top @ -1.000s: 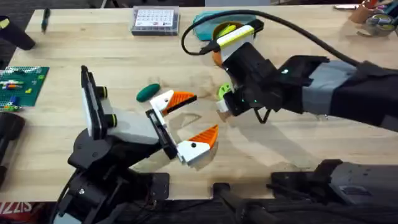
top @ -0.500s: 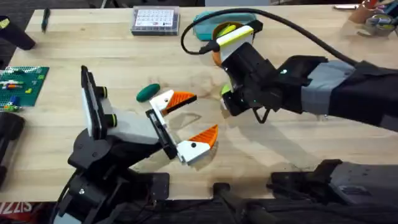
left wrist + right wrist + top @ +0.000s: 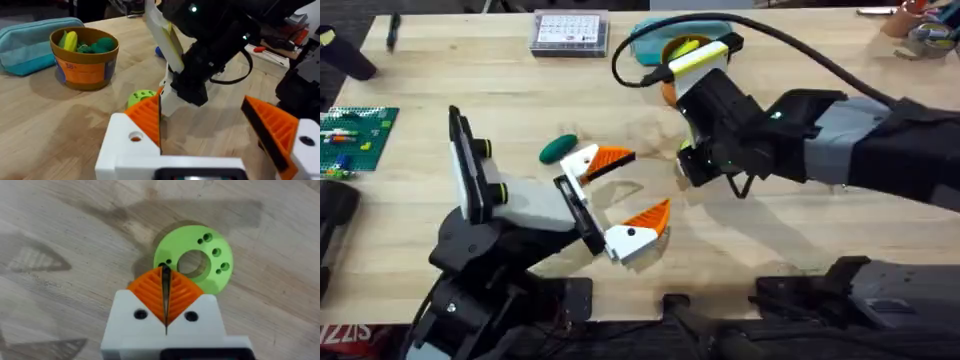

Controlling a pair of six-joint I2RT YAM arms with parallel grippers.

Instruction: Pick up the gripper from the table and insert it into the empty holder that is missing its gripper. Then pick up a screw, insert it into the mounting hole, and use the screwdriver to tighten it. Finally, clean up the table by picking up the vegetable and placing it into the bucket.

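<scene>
Overhead view: the left gripper, white with orange ribbed pads, hangs low over the light wood plank-top table near its middle, its two fingers spread wide with nothing between them. Just beside its upper finger lies the small dark green oval toy vegetable, flat on the wood and apart from the pad. The right gripper, on its black arm reaching in from the right, points down at the table a little way right of the left one. Behind it, near the far edge, the small round orange bucket stands against a teal oval case, partly hidden by the arm. A clear compartment box sits left of the case, and a green circuit board lies near the left edge.

Left wrist view: the bucket stands upright and already holds yellow and green pieces, with the teal case touching its side.

Right wrist view: the right gripper has its orange pads pressed together, holding a small dark screw, their tip just over the edge of a lime-green round disc with holes lying flat on the wood
</scene>
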